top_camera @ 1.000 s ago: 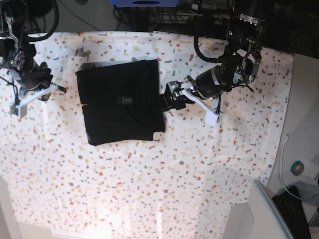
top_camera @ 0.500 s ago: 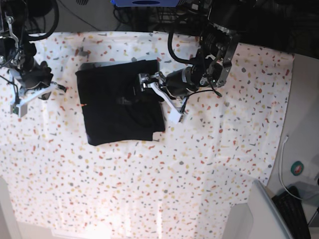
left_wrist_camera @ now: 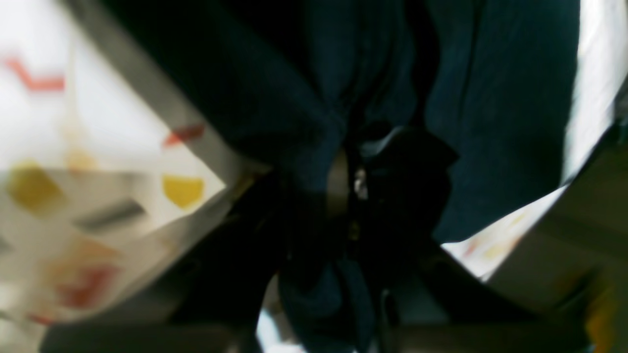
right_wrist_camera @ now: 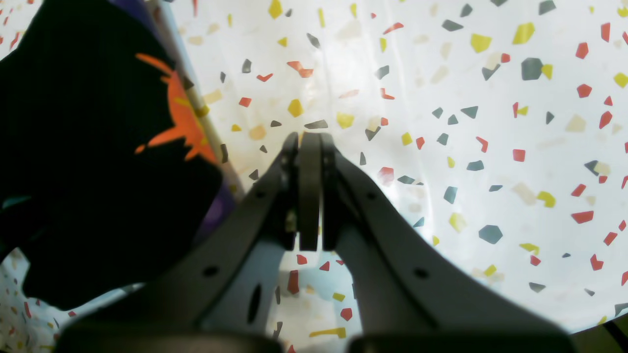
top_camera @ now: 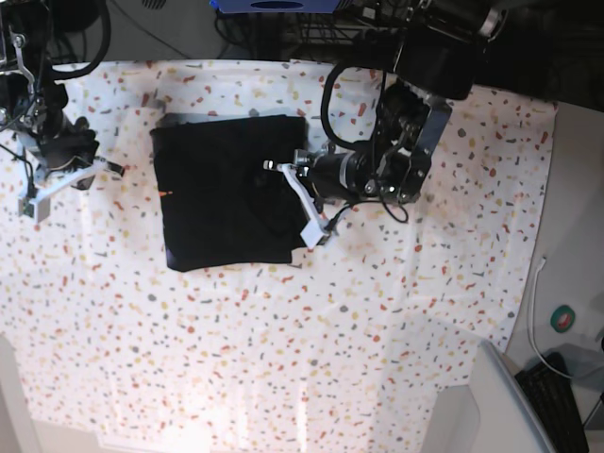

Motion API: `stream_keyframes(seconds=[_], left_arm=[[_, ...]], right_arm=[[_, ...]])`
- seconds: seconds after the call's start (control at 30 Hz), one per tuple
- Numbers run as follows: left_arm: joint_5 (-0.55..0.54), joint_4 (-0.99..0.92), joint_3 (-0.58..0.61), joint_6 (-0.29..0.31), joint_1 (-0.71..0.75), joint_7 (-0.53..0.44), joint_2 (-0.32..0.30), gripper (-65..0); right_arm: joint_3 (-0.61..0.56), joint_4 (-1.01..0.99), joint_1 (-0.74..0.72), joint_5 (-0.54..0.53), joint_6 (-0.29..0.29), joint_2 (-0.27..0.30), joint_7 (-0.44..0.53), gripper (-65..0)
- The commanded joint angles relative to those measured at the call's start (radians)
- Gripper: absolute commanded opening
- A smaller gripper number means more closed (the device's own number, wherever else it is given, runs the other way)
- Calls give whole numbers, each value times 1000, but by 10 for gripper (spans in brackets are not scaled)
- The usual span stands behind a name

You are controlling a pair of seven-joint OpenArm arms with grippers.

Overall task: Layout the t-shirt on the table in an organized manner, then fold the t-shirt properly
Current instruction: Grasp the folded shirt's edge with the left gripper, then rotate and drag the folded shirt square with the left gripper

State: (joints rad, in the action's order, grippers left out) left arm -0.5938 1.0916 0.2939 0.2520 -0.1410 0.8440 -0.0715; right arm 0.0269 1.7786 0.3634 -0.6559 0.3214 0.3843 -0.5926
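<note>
The left wrist view is badly blurred: the shirt (left_wrist_camera: 495,122) shows only as dark blue-black folds, and the flecks of the counter (left_wrist_camera: 98,147) smear into soft patches. The left gripper (left_wrist_camera: 343,196) is a dark mass there, so how its jaws stand on the cloth cannot be told. In the base view that gripper (top_camera: 300,193) covers the shirt's (top_camera: 222,203) right edge. The right wrist view cuts the shirt (right_wrist_camera: 88,162) off at its left edge, and the right gripper (right_wrist_camera: 309,162) base blurs along the bottom. The base view crops the counter (top_camera: 283,377) at the bottom.
</note>
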Motion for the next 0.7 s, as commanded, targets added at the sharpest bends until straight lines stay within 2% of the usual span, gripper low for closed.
stream_keyframes(seconds=[0.0, 0.1, 0.2, 0.33, 0.47, 0.53, 0.67], left_arm=[[53, 12, 43, -9, -35, 27, -24, -650], [159, 20, 245, -9, -115, 39, -103, -650], [252, 20, 453, -9, -199, 34, -164, -650], [384, 20, 681, -9, -289, 30, -172, -650], [598, 14, 934, -9, -351, -99, -166, -650], [697, 9, 1006, -9, -358, -177, -164, -650], [845, 9, 1014, -9, -351, -286, -153, -650]], right_arm=[[31, 5, -4, 3, -5, 15, 36, -650], [64, -19, 6, 3, -5, 12, 87, -650], [104, -33, 7, 3, -5, 12, 95, -650], [126, -39, 7, 2, -5, 12, 95, -650], [126, -39, 18, 2, -5, -3, 95, -650], [126, -39, 27, 2, -5, -12, 96, -650], [126, -41, 44, 2, -5, -15, 96, -650]])
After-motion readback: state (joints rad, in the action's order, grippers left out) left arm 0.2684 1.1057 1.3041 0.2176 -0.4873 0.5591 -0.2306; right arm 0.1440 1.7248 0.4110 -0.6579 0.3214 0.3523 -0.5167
